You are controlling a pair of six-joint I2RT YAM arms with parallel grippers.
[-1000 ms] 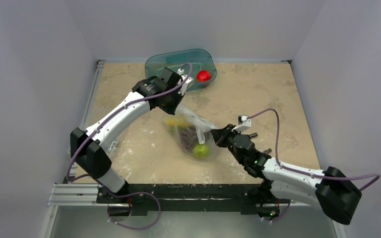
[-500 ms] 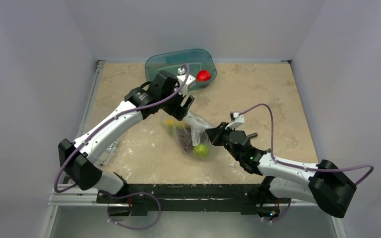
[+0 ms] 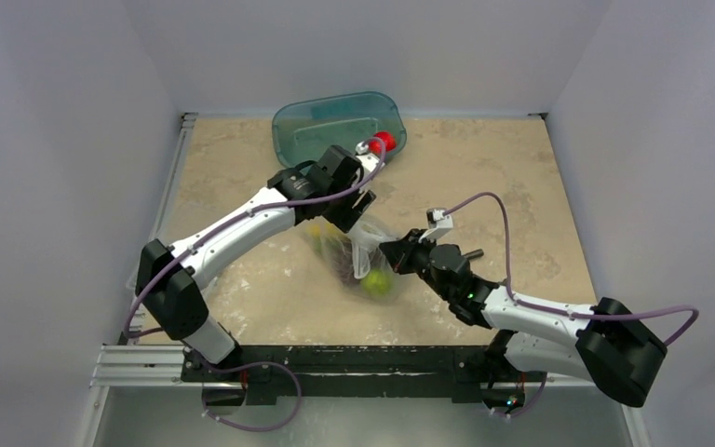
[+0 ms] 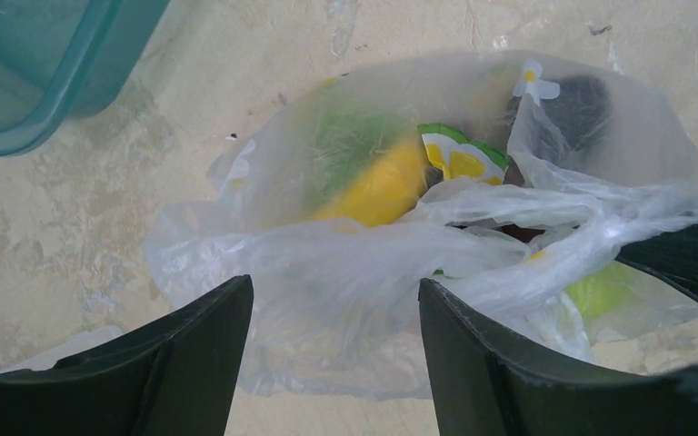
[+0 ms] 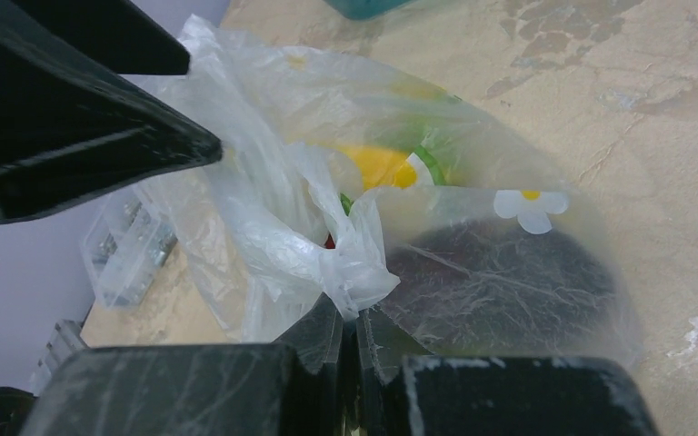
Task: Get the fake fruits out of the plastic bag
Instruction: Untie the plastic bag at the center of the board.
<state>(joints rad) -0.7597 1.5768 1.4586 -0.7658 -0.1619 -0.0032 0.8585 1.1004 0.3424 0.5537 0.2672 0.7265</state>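
Surrounding the plastic bag [image 3: 373,235], mottled beige tabletop [image 3: 507,177], pale walls [image 3: 363,47].

You have bare beige counter [image 3: 521,177] toward the far right corner; the teal translucent tub [image 3: 321,126] blocks the far edge just behind the crinkly clear plastic bag [image 3: 370,235].

Inside a robotics lab test cell: plain white walls [image 3: 363,47] box in my stone-patterned table [image 3: 484,168] on three sides. My two arms [image 3: 242,223] stand bolted to an aluminium rail [image 3: 135,365] along its near edge, trailing purple cables [image 3: 490,195].
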